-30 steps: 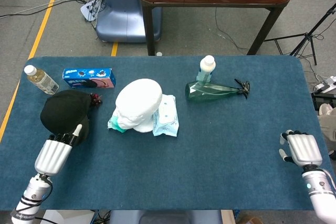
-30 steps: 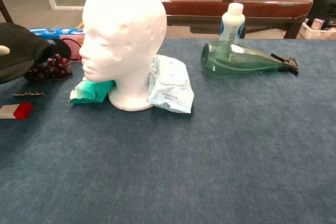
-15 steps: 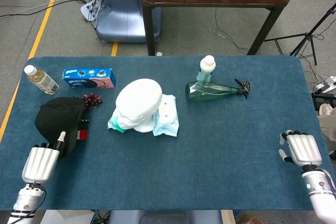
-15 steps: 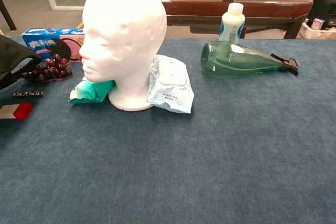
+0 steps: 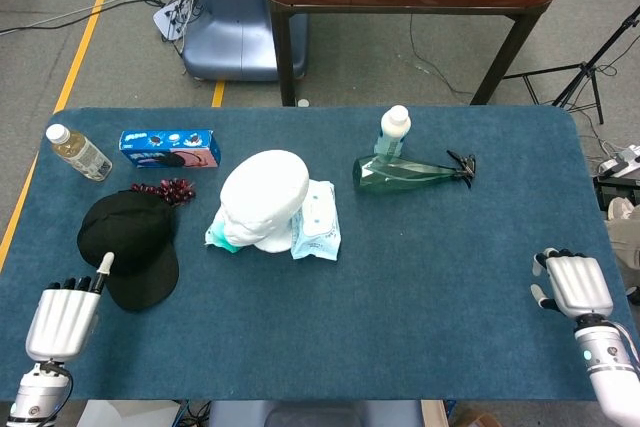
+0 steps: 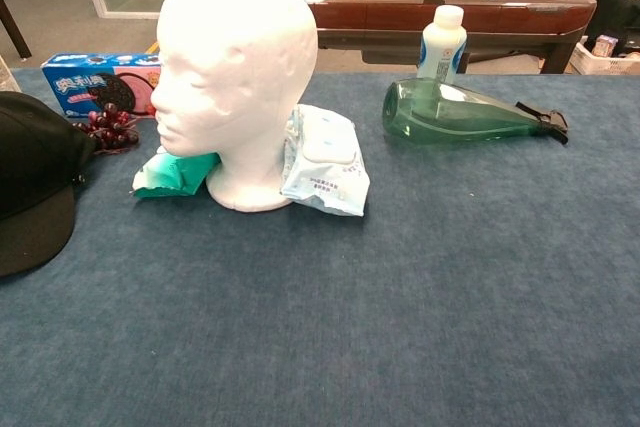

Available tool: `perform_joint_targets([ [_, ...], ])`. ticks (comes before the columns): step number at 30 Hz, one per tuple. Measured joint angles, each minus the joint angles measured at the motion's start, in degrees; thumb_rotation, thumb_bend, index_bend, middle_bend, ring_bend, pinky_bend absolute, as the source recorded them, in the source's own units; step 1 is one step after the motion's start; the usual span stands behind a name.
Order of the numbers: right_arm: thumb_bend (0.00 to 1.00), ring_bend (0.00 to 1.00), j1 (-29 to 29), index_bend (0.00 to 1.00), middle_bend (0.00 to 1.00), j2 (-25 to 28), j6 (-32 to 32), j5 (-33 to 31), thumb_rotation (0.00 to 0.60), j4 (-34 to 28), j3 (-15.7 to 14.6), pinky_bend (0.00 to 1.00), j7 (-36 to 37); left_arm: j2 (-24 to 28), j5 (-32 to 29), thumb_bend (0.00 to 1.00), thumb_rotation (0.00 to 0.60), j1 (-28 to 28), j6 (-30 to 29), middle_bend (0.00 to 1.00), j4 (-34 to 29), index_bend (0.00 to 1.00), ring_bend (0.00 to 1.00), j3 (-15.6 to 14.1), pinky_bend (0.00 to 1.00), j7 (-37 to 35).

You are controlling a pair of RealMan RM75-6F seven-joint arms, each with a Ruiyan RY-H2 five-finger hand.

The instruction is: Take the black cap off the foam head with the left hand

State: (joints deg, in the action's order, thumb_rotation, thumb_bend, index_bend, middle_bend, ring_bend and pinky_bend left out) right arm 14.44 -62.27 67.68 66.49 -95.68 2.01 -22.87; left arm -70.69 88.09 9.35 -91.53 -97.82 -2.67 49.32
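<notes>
The black cap (image 5: 130, 242) lies flat on the blue table, left of the bare white foam head (image 5: 265, 192), which stands upright. In the chest view the cap (image 6: 30, 177) shows at the left edge and the foam head (image 6: 235, 57) faces left. My left hand (image 5: 62, 319) hovers at the near left corner, just short of the cap's brim. Its fingers are apart and it holds nothing. Over the near right edge, my right hand (image 5: 575, 285) is also empty. Neither hand shows in the chest view.
Dark grapes (image 5: 165, 189), a blue cookie box (image 5: 170, 147) and a water bottle (image 5: 80, 152) lie behind the cap. A wipes pack (image 5: 315, 222) and a teal packet (image 5: 220, 237) touch the head's base. A green bottle on its side (image 5: 405, 172) and a white bottle (image 5: 393, 130) are further right.
My left hand has let go of the cap and drawn back toward the near left corner. The cap has settled flat on the table. The right hand has not moved.
</notes>
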Motion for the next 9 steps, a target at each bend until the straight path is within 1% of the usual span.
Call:
perform_joint_targets([
  [2, 0.33, 0.34, 0.0, 0.49, 0.39, 0.0, 0.0, 0.0, 0.600, 0.0, 0.0, 0.40, -0.1, -0.3, -0.6, 0.30, 0.600, -0.3, -0.4, 0.46, 0.9, 0.35, 0.42, 0.9, 0.63, -3.0],
  [3, 0.33, 0.34, 0.0, 0.49, 0.39, -0.1, 0.0, 0.0, 0.600, 0.1, 0.0, 0.40, -0.2, -0.4, -0.8, 0.35, 0.600, -0.4, -0.5, 0.45, 1.4, 0.35, 0.40, 1.3, 0.62, -4.7],
  [5, 0.33, 0.34, 0.0, 0.49, 0.39, -0.1, 0.0, -0.2, 0.600, 0.1, 0.0, 0.40, -0.4, -0.8, -1.6, 0.38, 0.600, -0.6, -0.7, 0.45, 2.7, 0.36, 0.40, 2.3, 0.62, -9.1],
  [9, 0.33, 0.34, 0.1, 0.49, 0.39, -0.2, 0.0, -0.3, 0.600, 0.1, 0.0, 0.40, -0.6, -1.6, -3.6, 0.38, 0.600, -0.9, 0.0, 0.43, 5.9, 0.37, 0.40, 3.9, 0.62, -18.9],
])
